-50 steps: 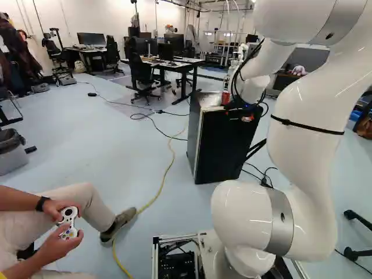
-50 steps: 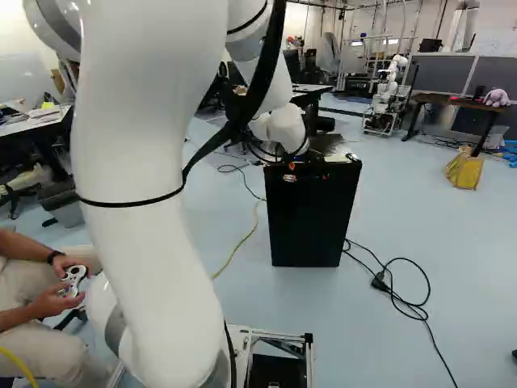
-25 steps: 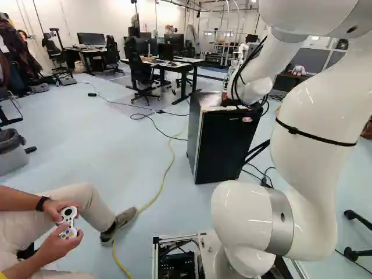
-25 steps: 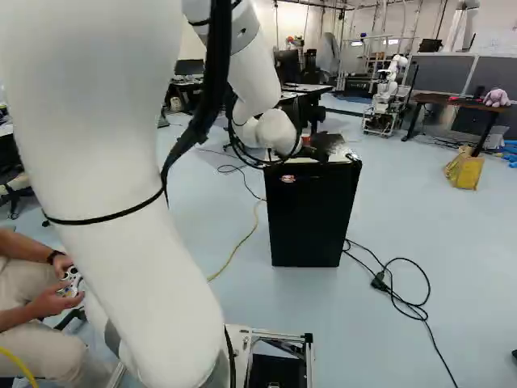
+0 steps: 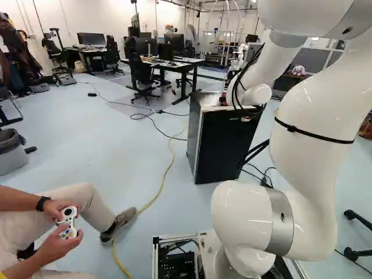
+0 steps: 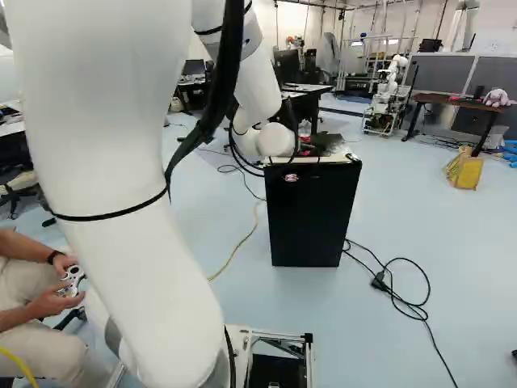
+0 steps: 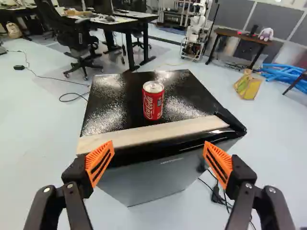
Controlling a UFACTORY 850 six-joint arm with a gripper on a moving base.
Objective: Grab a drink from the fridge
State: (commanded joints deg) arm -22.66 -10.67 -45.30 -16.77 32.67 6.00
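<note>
Base views behind arm [image 5: 305, 168], sharing fridge [image 5: 224, 148] ahead; wrist view nearer, downward.

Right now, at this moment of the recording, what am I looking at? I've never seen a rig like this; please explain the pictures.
The machine has a white robot arm on a base. Two pictures come from cameras on that base, behind the arm, one to its left and one to its right. The third comes from the arm's wrist, looking along its black hand with orange pads.

Ahead is a small black fridge. On its top stands a red can, upright, just behind a pale strip along the front edge.

Nothing is held: the two fingers are wide apart, and the can stands beyond them.
</note>
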